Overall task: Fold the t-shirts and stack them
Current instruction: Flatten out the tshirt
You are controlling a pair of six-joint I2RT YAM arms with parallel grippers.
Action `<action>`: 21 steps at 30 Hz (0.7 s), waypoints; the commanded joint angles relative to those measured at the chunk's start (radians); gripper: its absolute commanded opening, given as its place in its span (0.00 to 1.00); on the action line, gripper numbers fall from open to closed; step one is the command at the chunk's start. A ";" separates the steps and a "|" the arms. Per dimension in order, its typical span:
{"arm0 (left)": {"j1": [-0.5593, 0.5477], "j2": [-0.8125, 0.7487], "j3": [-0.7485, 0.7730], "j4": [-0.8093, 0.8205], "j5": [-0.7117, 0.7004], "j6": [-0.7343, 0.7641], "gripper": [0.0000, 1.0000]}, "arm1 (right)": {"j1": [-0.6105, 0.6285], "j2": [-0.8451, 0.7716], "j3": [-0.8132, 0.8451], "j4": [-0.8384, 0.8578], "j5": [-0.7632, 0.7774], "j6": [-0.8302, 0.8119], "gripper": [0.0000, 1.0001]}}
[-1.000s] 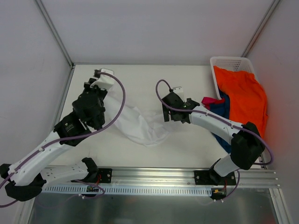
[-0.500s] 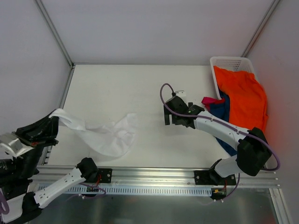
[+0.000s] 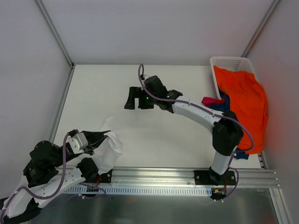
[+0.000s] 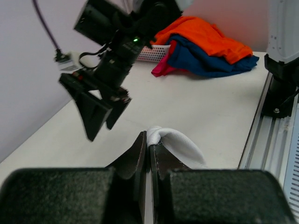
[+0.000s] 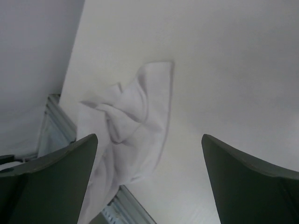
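The left claw is clenched on the white t-shirt. Its 2 dark fingers press flat together, with a fold of cloth pinched at their tips. From that pinch the shirt bunches just below and to the right of the claw, at the near left corner of the counter. Its long axis runs from the claw down to the metal rail. The cloth is plain, soft and crumpled into rounded folds.

Well to the right and farther back, the right claw hovers spread wide, grasping nothing. Its 2 wedge-shaped fingers point toward the white shirt.

Far to the right of that claw, the orange t-shirt drapes over the white lattice basket. The navy t-shirt and the magenta t-shirt are heaped at the orange t-shirt's left edge.
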 commanded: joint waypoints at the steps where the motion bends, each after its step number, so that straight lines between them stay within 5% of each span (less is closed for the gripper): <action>1: -0.008 -0.043 -0.005 0.050 0.060 -0.023 0.00 | 0.054 0.154 0.222 0.069 -0.215 0.091 0.98; 6: -0.008 -0.026 -0.011 0.051 0.068 -0.022 0.00 | 0.125 0.352 0.414 0.014 -0.260 0.151 0.97; 21: -0.008 -0.077 -0.037 0.073 0.011 -0.040 0.00 | 0.232 0.335 0.055 0.174 -0.066 0.283 0.96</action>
